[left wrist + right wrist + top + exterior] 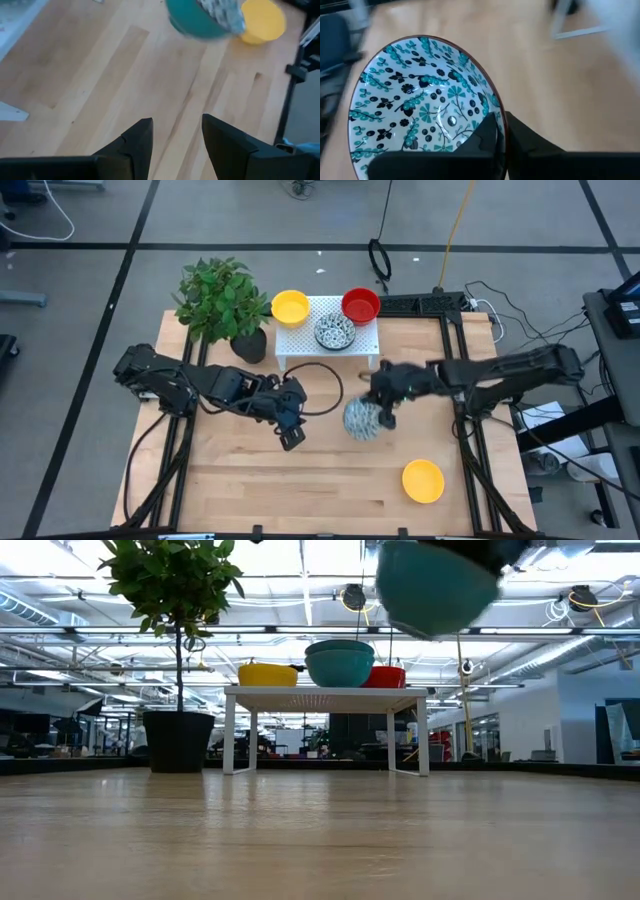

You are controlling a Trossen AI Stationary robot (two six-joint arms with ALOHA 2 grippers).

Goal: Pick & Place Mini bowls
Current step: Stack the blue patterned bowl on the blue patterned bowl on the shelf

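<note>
Blue-patterned and teal outside, a mini bowl (361,421) is held clear of the tabletop (300,480) by the right gripper (384,416), whose fingers are pinched shut on the rim, one inside and one outside, as is seen in the right wrist view. The bowl is carried tilted near the middle of the tabletop, in front of the white rack (327,340). On the rack a yellow bowl (290,307), a nested stack of two patterned bowls (334,332) and a red bowl (360,305) are already set. Another yellow bowl (423,480) is left on the tabletop near the front right corner. The left gripper (291,430) is kept waiting just left of the carried bowl, fingers apart and empty. A slip is judged the main risk: the grip is taken on a thin glazed rim only, so the tilted bowl could be swung loose and dropped. The bowls on the rack could also be knocked if the approach is made too low.
</note>
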